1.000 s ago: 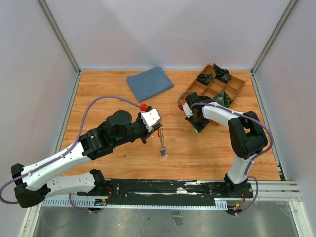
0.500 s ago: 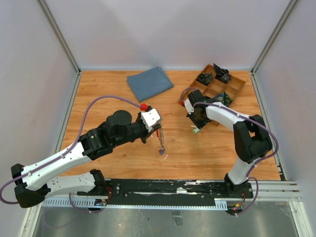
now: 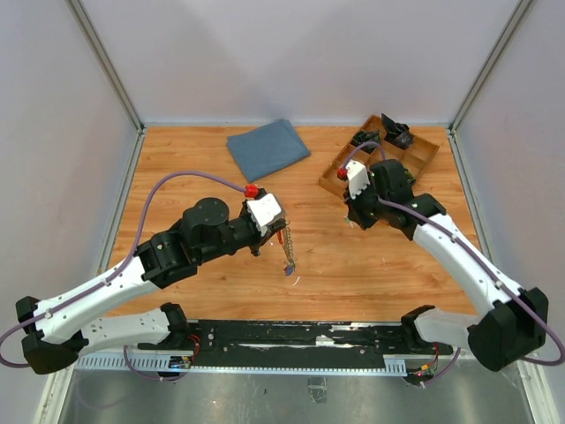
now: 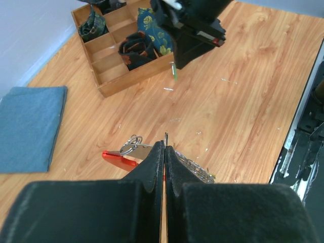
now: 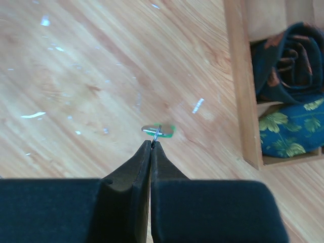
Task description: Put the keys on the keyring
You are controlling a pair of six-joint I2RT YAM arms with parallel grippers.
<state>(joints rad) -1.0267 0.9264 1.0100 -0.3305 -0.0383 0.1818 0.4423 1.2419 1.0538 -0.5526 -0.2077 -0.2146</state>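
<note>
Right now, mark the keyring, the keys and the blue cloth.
keyring (image 4: 119, 158), left wrist view, middle of the visible red strip.
keys (image 4: 195, 170), left wrist view, middle of the silver bunch.
blue cloth (image 3: 267, 148), top external view, its centre.

Keys (image 3: 288, 258) under left end effector (image 3: 279, 232)

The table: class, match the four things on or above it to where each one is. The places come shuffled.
Things:
1 blue cloth
2 wooden tray
3 keyring
4 green-ended key

Places:
A at the shut jaws of the left gripper
B pinched in the shut jaws of the right gripper
C far right of the table
D lying flat, far side, near the middle

Pairs: 1-D, 2-C, 3-A, 4-B
</note>
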